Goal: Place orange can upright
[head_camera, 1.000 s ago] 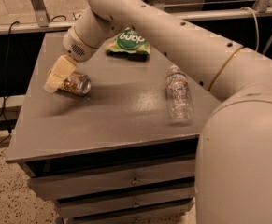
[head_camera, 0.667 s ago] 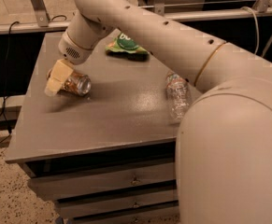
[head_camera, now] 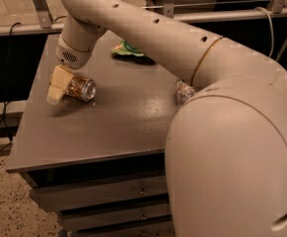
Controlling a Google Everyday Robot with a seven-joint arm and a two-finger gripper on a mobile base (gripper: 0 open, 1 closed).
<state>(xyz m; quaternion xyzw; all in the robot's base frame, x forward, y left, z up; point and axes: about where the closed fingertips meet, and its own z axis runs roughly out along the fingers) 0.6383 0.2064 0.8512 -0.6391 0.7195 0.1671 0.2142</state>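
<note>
Grey and low, the bench (head_camera: 108, 127) carries the orange can (head_camera: 81, 88) on its left part, lying on its side. Its long axis runs roughly left to right, silver end facing right. The claw (head_camera: 58, 84) sits against the can's left end; I cannot tell whether it is clamped or apart. Compared with a second ago, the can lies where it was, while the arm (head_camera: 148, 28) has swung left, hiding most of the clear bottle (head_camera: 183, 90).
</note>
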